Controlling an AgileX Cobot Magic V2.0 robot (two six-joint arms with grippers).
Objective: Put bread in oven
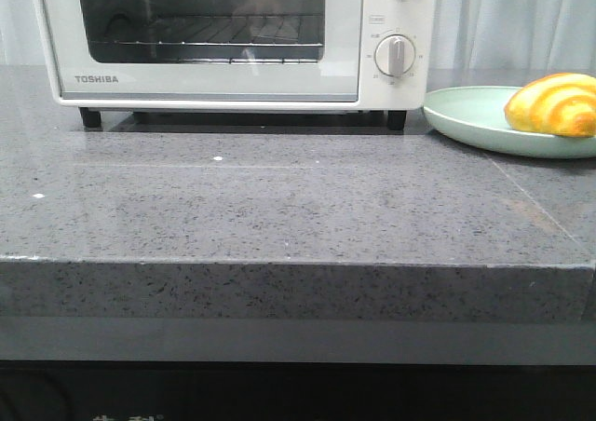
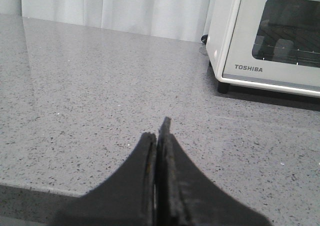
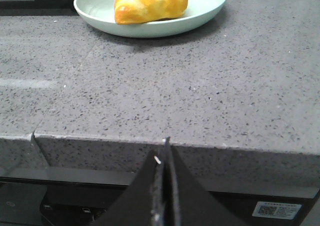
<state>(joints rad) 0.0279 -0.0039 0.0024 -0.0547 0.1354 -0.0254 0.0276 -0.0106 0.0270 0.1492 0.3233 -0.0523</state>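
Observation:
The bread (image 1: 552, 104) is a glossy golden bun with orange-brown stripes. It lies on a pale green plate (image 1: 470, 115) at the back right of the counter, and shows in the right wrist view (image 3: 150, 3) too. The white Toshiba oven (image 1: 209, 81) stands at the back with its glass door closed; it also shows in the left wrist view (image 2: 270, 41). My left gripper (image 2: 158, 133) is shut and empty, low over the counter left of the oven. My right gripper (image 3: 165, 151) is shut and empty, in front of the counter's front edge. Neither gripper shows in the front view.
The grey speckled stone counter (image 1: 279, 207) has a thick front edge (image 1: 279, 291) with a dark ledge below. White curtains (image 2: 125, 8) hang behind it. The oven's round dials (image 1: 396, 56) face forward beside the plate.

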